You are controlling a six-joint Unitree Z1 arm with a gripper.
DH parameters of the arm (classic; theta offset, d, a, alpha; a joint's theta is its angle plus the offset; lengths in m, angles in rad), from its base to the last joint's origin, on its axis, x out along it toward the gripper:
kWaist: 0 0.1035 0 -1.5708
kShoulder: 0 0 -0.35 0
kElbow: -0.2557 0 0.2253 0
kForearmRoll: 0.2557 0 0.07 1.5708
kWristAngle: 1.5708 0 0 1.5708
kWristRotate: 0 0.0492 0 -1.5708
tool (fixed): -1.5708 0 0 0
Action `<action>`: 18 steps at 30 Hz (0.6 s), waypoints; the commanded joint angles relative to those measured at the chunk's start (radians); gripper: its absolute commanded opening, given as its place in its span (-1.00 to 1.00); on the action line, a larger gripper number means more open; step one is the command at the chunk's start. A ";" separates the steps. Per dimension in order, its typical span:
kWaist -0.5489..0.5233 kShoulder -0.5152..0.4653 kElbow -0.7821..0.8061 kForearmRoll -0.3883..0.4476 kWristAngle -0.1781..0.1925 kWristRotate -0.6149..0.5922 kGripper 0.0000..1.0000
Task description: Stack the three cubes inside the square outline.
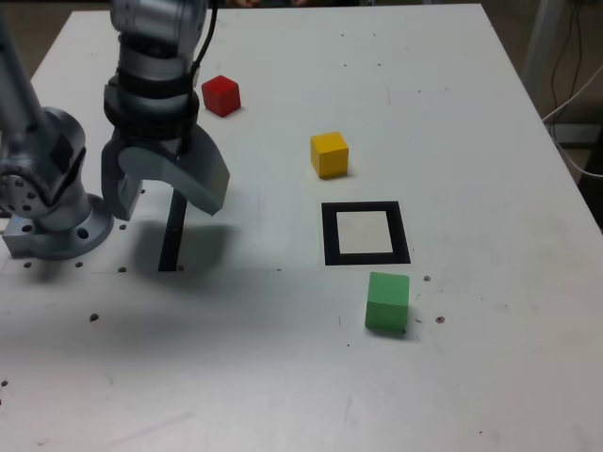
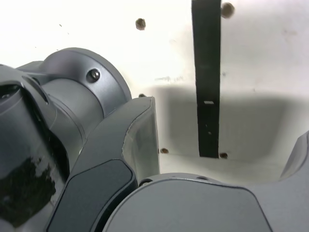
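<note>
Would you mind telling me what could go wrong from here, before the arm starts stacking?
1. The square outline is only slightly wider than a cube, so a small placement error would leave a block on the border.
2. The green cube and yellow cube sit close to the outline; the open hand might nudge either one.
3. The red cube lies behind the arm, an awkward reach.

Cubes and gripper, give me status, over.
Gripper open, empty, above the black strip. Red cube, yellow cube, green cube all loose on the table, none stacked. Square outline empty. Nothing blocking.
</note>
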 commanded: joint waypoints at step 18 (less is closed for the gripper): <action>0.048 0.022 -0.135 0.102 0.030 0.026 0.98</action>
